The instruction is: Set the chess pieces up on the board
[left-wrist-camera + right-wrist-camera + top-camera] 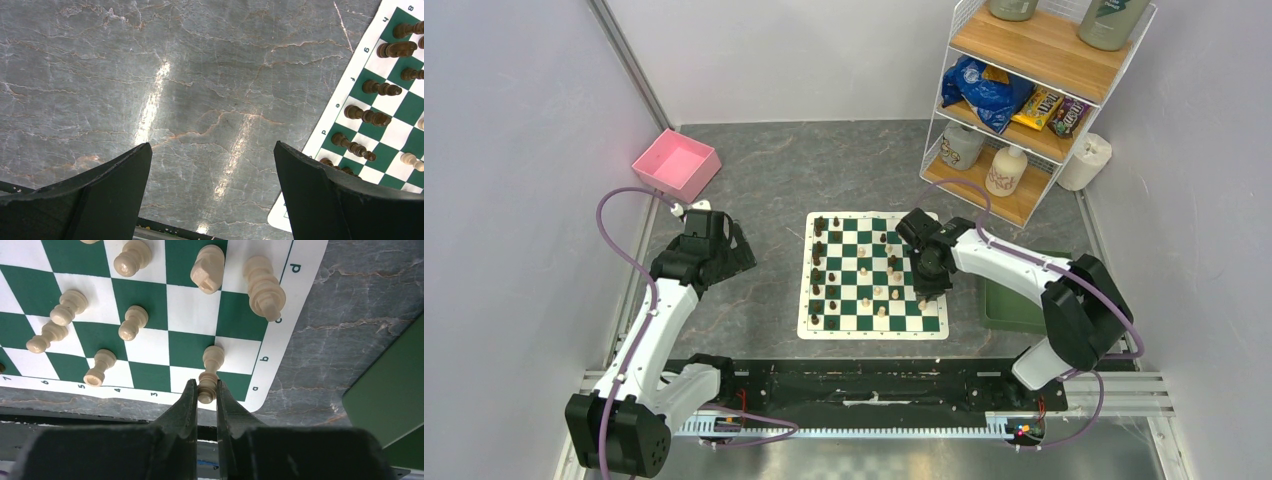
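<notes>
Pale chess piece [212, 360] — pinched by right claw [205, 385] — left claw [212, 146] spread wide.

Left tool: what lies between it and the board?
Only bare grey tabletop between the left tool and the board, in the left wrist view.

The grey, marble-veined table [774, 170] carries the board [805, 280] flat at its middle, with a pink bin [694, 185] far left and a green tray [1009, 305] right of the board, near it, while a wire shelf rack [1034, 45] and a white roll [1084, 160] stand far right.
</notes>
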You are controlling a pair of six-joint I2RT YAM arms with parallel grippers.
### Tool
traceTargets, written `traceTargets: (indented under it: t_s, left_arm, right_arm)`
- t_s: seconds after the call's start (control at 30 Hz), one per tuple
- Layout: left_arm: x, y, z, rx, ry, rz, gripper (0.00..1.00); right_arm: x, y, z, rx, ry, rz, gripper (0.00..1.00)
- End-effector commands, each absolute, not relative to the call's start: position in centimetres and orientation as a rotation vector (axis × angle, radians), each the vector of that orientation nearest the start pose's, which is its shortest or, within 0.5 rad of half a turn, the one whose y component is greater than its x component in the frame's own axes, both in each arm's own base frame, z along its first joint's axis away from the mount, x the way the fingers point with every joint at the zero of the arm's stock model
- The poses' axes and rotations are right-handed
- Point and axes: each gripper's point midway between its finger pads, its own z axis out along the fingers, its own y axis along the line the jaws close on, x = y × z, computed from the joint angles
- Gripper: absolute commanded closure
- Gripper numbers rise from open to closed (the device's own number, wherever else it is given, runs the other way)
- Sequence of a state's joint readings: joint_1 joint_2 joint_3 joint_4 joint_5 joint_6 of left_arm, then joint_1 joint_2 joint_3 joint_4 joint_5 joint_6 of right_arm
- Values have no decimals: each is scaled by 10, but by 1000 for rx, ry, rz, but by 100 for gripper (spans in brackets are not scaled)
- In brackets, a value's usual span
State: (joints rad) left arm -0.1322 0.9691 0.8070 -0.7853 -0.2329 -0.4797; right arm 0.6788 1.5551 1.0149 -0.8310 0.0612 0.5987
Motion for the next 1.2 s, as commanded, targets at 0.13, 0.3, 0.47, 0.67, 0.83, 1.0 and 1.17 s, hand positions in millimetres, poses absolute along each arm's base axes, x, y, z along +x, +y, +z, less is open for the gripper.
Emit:
traceTargets:
  t_s: [0.13,0.3,0.47,0.67,0.83,1.0,1.17]
  left_arm:
    - [246,-10,141,-499,2396,25,1]
    - [246,-10,141,-497,2395,26,1]
    - [246,-10,142,-499,2392,27,1]
    - [246,-10,142,-497,2390,25,1]
    - [246,-10,143,-498,2388,27,1]
    - [246,-9,143,-499,2388,29,1]
    - [246,-9,143,-500,2387,32,1]
  right_arm:
    - [232,194,130,-162,2769,189,88]
    - [252,194,175,-186,2673,215,89]
    - [280,181,188,-109,2636,247,88]
    - [305,170,162,-39,2686,282,88]
    - [317,168,137,-5,2735,307,88]
    - [322,164,118,5,2780,301,88]
    - [320,162,101,1,2828,293,88]
